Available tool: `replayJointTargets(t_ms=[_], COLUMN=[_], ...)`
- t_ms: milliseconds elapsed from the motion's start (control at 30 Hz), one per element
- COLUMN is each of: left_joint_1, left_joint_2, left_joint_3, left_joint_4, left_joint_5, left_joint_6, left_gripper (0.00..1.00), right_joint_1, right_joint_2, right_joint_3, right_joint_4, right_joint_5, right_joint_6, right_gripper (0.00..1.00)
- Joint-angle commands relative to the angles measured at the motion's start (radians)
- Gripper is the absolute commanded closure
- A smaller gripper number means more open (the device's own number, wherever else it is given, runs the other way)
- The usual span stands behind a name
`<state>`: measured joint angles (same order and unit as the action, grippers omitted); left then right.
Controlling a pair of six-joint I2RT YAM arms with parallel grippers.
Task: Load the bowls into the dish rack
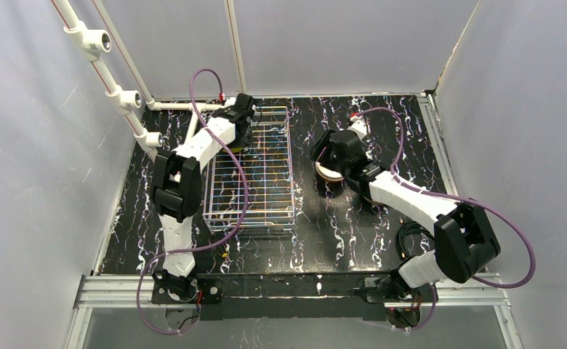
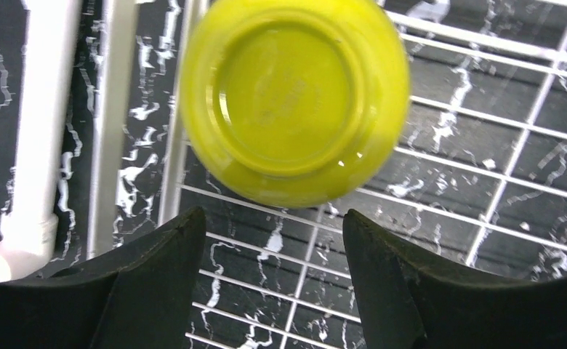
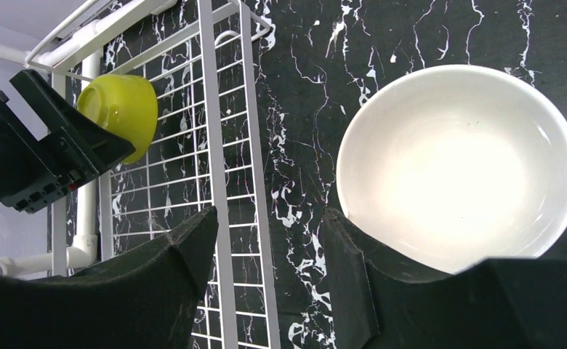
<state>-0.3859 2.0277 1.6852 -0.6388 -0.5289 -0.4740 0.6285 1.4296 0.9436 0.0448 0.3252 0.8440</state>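
Observation:
The lime-yellow bowl (image 2: 295, 98) lies with its underside toward the camera in the far left corner of the dish rack (image 1: 255, 171), slightly blurred. My left gripper (image 2: 273, 225) is open just short of it, both fingers clear of the bowl. The bowl also shows in the right wrist view (image 3: 124, 109), tilted beside the left gripper's tips. The white bowl (image 3: 459, 167) stands upright on the table right of the rack. My right gripper (image 3: 270, 218) is open, its right finger (image 3: 353, 254) at the bowl's left rim. The other bowls are mostly hidden under my right forearm.
A white pipe frame (image 1: 121, 94) runs along the rack's far left side, close to the left gripper. The rack's right wall (image 3: 226, 145) stands between my right gripper's fingers and the yellow bowl. Grey walls enclose the black marbled table (image 1: 339, 233).

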Motion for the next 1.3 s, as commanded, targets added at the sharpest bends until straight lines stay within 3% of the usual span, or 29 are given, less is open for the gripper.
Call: replayJointTargets(t_ms=[0,267,500,767,900,1133,1267], left_joint_1=[-0.004,-0.004,-0.046,-0.176,-0.224,-0.27,-0.274], left_joint_2=[-0.029,-0.196,-0.369,-0.498,-0.587,-0.67,-0.695], left_joint_3=[0.034,0.008,-0.084,-0.222,-0.291,-0.305,-0.302], left_joint_4=[0.014,-0.048,-0.105,-0.134,-0.137,-0.215,-0.22], left_joint_5=[0.153,0.36,0.626,0.569,0.543,0.473,0.439], left_joint_6=[0.056,0.098,0.133,0.156,0.133,0.112,0.115], left_gripper=[0.31,0.25,0.21,0.16,0.03,0.02,0.02], right_joint_1=[-0.009,-0.051,-0.075,-0.073,-0.07,-0.058,-0.056], right_joint_2=[-0.009,-0.043,0.0,0.114,0.192,0.277,0.31], right_joint_3=[0.007,0.058,0.136,0.247,0.332,0.401,0.398], right_joint_4=[0.023,-0.097,-0.257,-0.356,-0.413,-0.43,-0.444], right_joint_5=[-0.008,-0.016,-0.011,-0.073,-0.075,-0.12,-0.066], right_joint_6=[-0.03,-0.148,-0.269,-0.401,-0.432,-0.459,-0.452], right_gripper=[0.37,0.34,0.32,0.36,0.38,0.42,0.48])
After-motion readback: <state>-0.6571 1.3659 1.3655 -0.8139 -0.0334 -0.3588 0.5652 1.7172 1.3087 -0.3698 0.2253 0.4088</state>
